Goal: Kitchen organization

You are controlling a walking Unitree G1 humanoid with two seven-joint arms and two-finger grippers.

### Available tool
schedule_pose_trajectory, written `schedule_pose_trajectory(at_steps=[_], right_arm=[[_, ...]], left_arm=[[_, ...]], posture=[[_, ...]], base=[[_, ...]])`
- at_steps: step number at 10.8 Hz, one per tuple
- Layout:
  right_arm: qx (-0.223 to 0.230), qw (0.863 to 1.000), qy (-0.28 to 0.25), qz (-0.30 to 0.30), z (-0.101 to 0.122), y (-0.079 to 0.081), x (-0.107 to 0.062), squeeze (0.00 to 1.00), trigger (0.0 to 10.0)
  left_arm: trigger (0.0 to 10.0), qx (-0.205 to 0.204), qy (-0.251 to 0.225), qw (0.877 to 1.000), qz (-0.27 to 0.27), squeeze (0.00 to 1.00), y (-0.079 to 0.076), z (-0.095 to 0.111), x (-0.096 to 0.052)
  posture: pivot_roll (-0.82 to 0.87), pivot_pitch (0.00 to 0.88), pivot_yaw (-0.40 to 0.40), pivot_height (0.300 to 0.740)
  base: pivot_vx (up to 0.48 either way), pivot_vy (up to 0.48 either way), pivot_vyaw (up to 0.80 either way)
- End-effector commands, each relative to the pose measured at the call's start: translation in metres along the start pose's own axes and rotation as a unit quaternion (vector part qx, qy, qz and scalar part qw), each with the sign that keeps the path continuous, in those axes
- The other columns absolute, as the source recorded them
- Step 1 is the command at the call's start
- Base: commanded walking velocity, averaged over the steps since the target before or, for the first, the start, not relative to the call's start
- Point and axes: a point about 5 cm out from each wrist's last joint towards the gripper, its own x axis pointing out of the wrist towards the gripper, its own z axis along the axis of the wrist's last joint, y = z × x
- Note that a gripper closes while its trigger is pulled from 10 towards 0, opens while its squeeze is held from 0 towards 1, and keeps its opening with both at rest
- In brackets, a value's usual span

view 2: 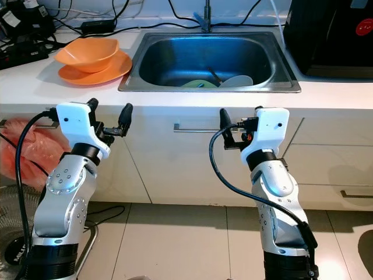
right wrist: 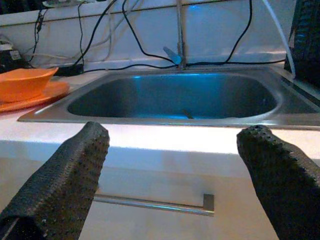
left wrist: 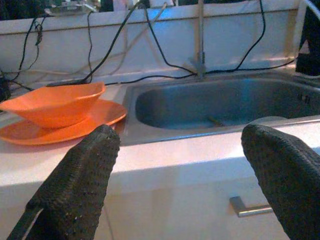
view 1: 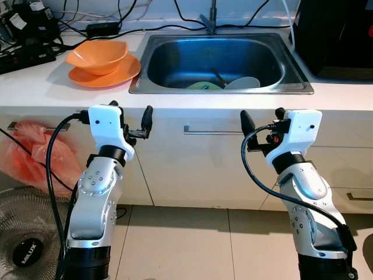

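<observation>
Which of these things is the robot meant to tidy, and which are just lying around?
Likely for the job:
orange bowl on the orange plate
dishes in the sink

Just lying about:
cables behind the counter
pink plastic bag
floor fan

Both grippers open, empty.

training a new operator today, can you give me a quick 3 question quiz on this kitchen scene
1. True or false: the orange bowl sits on the orange plate.
2. What lies in the steel sink? A) a green plate and a white bowl B) a kettle C) a sponge
3. How do the jaws of the left gripper and the right gripper stand, and what do they hold?

Key
1. True; the bowl rests on the plate, on the counter to the robot's left of the sink.
2. A; the green plate and the white bowl lie at the sink's near side.
3. Both open and holding nothing, in front of the counter's edge.
</observation>
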Motion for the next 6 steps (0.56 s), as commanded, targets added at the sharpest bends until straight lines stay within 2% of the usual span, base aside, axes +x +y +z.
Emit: schedule_pose_trajectory(at_steps=[1, 4, 6], right_arm=[[0.006, 1.0, -0.003, 0.007, 0.003, 0.003, 0.003, 0.0, 10.0], [0.006, 1.0, -0.026, 0.01, 0.014, 0.007, 0.007, 0.0, 10.0], [0.0, 0.999, -0.042, 0.016, 0.023, 0.011, 0.009, 0.0, 10.0]], left_arm=[[10.0, 0.0, -0.004, 1.0, 0.0, 0.0, 0.003, 0.004, 0.004], [10.0, 0.001, -0.039, 0.999, 0.004, 0.0, 0.007, 0.023, 0.013], [10.0, -0.002, -0.049, 0.999, 0.002, 0.0, 0.006, 0.029, 0.016]], posture=[[0.14, 0.01, 0.074, 0.74], [0.14, 0.006, 0.081, 0.74], [0.14, 0.008, 0.086, 0.74]], base=[[0.0, 0.0, 0.0], [0.266, 0.0, 0.0], [0.328, 0.0, 0.0]])
